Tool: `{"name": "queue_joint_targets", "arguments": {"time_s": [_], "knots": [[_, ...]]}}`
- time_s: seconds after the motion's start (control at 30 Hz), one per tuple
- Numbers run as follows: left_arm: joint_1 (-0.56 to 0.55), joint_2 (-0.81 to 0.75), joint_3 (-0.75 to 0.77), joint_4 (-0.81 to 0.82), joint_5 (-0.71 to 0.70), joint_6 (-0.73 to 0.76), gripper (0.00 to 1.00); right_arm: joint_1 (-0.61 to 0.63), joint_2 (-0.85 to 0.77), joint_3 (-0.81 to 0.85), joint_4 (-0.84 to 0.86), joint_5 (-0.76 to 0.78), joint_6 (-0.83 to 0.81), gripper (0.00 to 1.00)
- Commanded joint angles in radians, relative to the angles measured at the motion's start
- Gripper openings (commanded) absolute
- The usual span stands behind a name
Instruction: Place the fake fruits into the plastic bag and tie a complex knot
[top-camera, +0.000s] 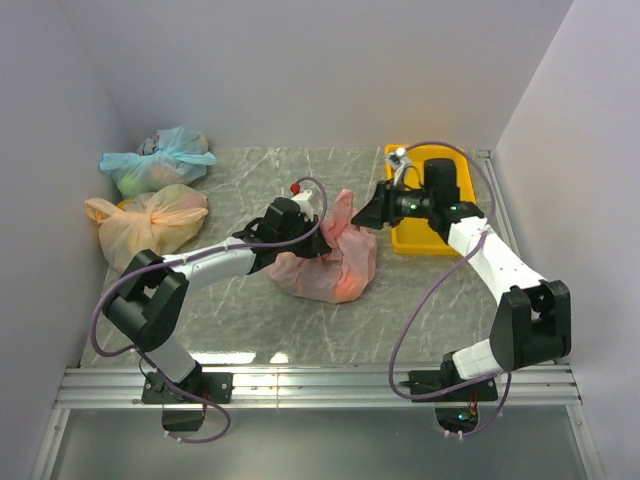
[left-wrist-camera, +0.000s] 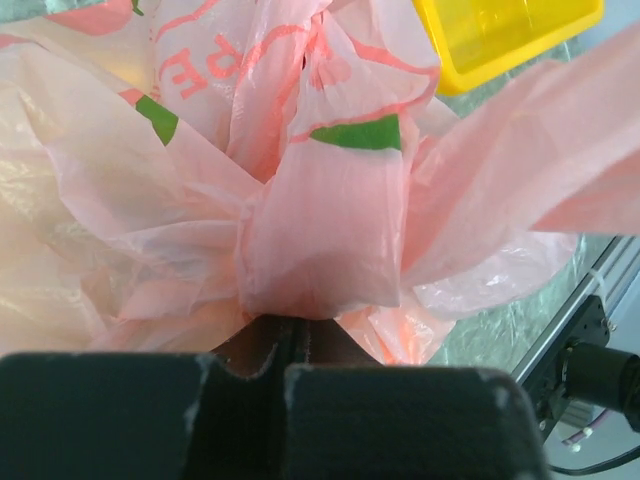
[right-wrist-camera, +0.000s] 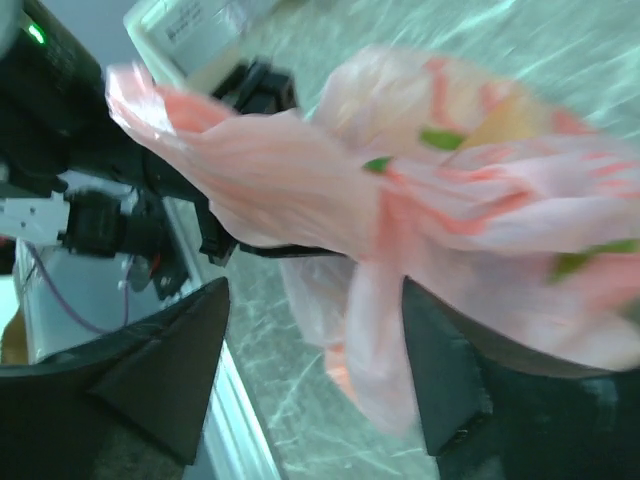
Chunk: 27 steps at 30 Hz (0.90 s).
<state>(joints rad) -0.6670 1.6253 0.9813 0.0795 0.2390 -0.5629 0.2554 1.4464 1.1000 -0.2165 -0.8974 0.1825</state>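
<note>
**Plastic bag** (top-camera: 335, 268): stands mid-counter (top-camera: 240, 330) between the two arms, bulging and gathered at the top.

**Fake fruits** (top-camera: 346, 286): only a reddish glow through the bag's lower wall is visible. None is seen loose on the counter, and the visible part of the yellow tray (top-camera: 415, 240) to the right appears empty. Loading is judged complete, or nearly so.

**Left gripper** (left-wrist-camera: 285, 345): jaws closed together, pinching pink film just below a wrapped band (left-wrist-camera: 322, 235) where the bag's neck is bunched.

**Right gripper** (top-camera: 368, 212): jaws spread wide. A stretched strip of the bag runs between them and is not clamped. The right wrist view is blurred.

**Knot**: one wrap appears formed at the neck, but its tightness cannot be told. Further crossings and a firm pull are judged outstanding before the knot counts as complex.

**Other items**: the blue-green tied bag (top-camera: 160, 160) and the peach tied bag (top-camera: 150, 222) lie at far left, well apart from the work.
</note>
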Motion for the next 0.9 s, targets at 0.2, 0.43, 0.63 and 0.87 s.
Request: {"name": "queue_joint_targets", "arguments": {"time_s": [0.2,0.43,0.63,0.87], "knots": [[0.001,0.067,0.085,-0.044,-0.084,-0.065,0.00,-0.033,0.158,0.038,0.114,0.025,0.023,0.25],[0.001,0.105,0.118,-0.017,-0.099,-0.098,0.00,0.018,0.299,0.084,-0.075,-0.020,-0.155,0.38],[0.029,0.114,0.125,0.054,-0.061,-0.055,0.00,0.059,0.302,0.002,-0.144,-0.164,-0.154,0.54],[0.056,0.029,0.057,0.013,0.112,0.043,0.00,0.165,0.249,-0.068,0.058,-0.245,0.096,0.58]]}}
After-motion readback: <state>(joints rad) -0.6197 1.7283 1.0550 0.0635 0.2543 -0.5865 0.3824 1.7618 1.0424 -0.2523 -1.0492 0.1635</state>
